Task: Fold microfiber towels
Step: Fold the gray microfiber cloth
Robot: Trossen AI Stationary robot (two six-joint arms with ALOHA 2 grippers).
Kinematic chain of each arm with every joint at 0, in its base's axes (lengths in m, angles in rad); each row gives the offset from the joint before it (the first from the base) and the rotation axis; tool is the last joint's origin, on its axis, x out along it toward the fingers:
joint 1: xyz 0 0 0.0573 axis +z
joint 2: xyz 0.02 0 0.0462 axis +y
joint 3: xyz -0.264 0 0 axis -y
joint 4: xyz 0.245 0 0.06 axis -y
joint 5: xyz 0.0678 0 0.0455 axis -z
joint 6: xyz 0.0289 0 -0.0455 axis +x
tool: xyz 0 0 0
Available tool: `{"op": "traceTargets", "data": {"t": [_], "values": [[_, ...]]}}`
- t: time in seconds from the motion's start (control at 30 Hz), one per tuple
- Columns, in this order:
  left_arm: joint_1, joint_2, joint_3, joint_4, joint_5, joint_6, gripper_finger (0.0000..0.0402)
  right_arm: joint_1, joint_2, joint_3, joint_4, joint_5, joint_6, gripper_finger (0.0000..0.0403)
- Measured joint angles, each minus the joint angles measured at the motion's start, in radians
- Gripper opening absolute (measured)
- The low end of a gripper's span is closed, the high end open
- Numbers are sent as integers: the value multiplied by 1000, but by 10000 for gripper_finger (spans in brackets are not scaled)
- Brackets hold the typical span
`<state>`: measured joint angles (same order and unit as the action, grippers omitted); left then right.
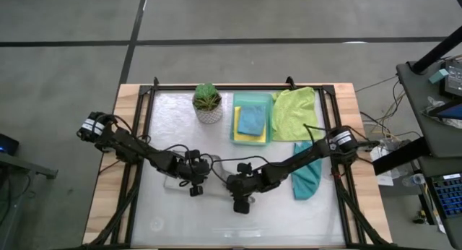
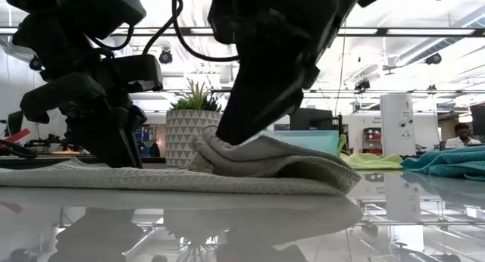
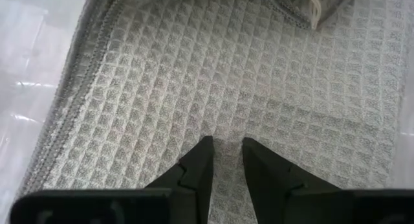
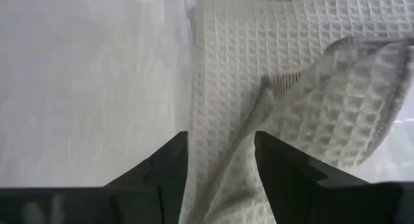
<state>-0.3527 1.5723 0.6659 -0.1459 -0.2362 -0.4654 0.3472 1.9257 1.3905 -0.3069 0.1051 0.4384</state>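
A pale grey towel [image 2: 189, 179] lies flat on the table, with one part folded over into a soft hump [image 2: 265, 160]. My left gripper [image 3: 226, 149] stands on the flat part of the grey towel [image 3: 226, 75], fingers nearly together. My right gripper [image 4: 223, 143] is open just above the hump's edge [image 4: 259, 101], a finger on either side of the fold; whether it touches the cloth I cannot tell. From above, the left gripper [image 1: 195, 188] and the right gripper [image 1: 240, 204] are near the table's middle. My left gripper comes down on the grey towel slanting from above, fingertips [image 3: 200, 156] on the flat single-looking layer away from its hemmed edge [image 3: 77, 107]. A narrow strip of cloth [image 3: 226, 166] shows between the two fingers. The towel stays flat on the table under them.
At the back stand a potted plant [image 1: 208, 102] and a mint-green tray [image 1: 254, 100] holding a yellow towel [image 1: 236, 128] with a light blue one [image 1: 251, 120] on top. A lime green towel [image 1: 294, 113] and a teal towel [image 1: 307, 176] lie at the right.
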Motion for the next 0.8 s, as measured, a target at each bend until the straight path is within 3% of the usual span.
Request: {"op": "traceTargets", "data": {"t": [0.17,0.47,0.7,0.8], "values": [[0,0,-3,0,-5,0,72,0,-39,-4,-55,13,-12,171],[0,0,-14,5,-7,0,72,-38,-121,-5,-198,184,-34,172],[0,0,-13,7,-8,0,72,-107,-110,-39,-96,171,-183,172],[0,0,-13,8,-9,0,72,-141,-104,-68,-60,118,-214,171]]}}
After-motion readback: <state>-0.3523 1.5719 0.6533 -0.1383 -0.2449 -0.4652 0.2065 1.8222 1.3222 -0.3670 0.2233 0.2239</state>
